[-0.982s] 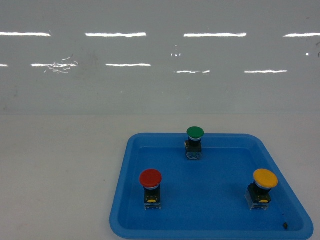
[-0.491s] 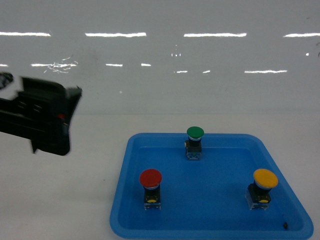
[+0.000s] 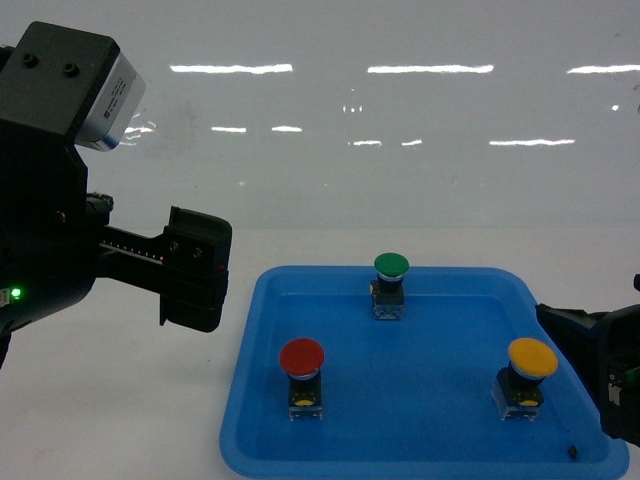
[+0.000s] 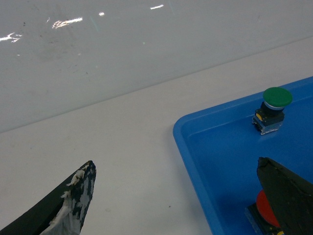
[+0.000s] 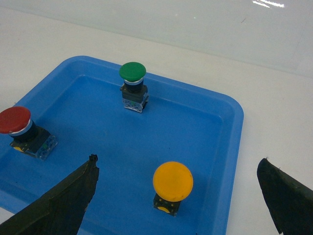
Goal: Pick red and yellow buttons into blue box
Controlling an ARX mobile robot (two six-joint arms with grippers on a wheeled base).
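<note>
While upright on tray (image 3: pixel 420 455): red button (image 3: pixel 302 355), yellow button (image 3: pixel 530 357), green button.

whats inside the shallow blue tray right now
Three mushroom-head push buttons stand upright in the shallow blue plastic tray: red-capped button front left, yellow-orange-capped button front right, green-capped button at the back. A small dark speck lies near the front right corner.

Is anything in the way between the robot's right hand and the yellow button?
Nothing visible. The right hand is open with the yellow button showing between its fingers, standing alone on the blue tray. The green button and red button stand well off.
</note>
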